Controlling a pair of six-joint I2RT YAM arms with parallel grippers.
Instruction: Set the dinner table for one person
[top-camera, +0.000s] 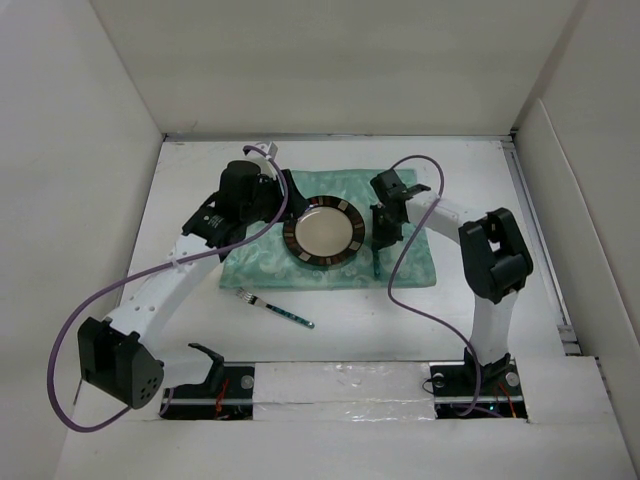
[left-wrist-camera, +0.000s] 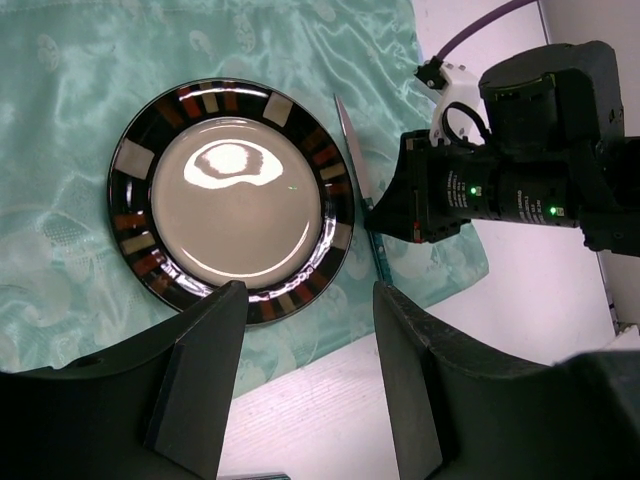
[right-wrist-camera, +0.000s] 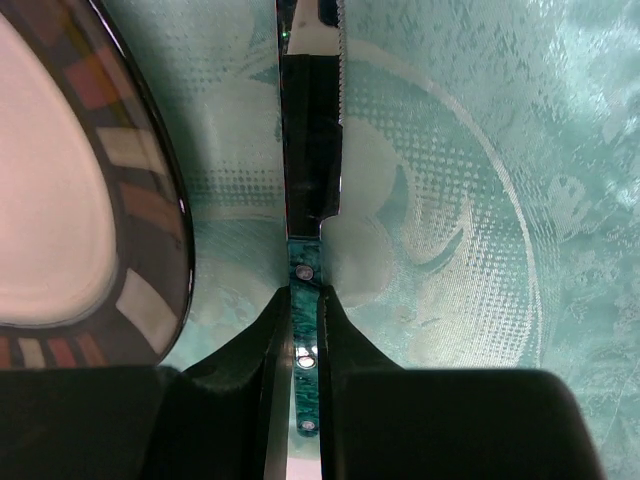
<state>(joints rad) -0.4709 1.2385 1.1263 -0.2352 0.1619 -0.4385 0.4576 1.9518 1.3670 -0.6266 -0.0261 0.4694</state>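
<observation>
White dinner table (top-camera: 450, 320): left tool (left-wrist-camera: 308, 330) wide beside plate (left-wrist-camera: 235, 195), right tool (right-wrist-camera: 304, 300) tight around knife (right-wrist-camera: 310, 150).

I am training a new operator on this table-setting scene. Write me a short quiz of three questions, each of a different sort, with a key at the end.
1. Fill the gap: the plate lies on the mint-green ____.
2. True or false: the right gripper is shut on the handle of the knife.
3. Choose one. In the top view, the fork lies:
A. on the plate
B. on the white table, nearer to the arms' bases than the plate is
C. beyond the plate, at the far edge

Key
1. placemat
2. True
3. B
</observation>
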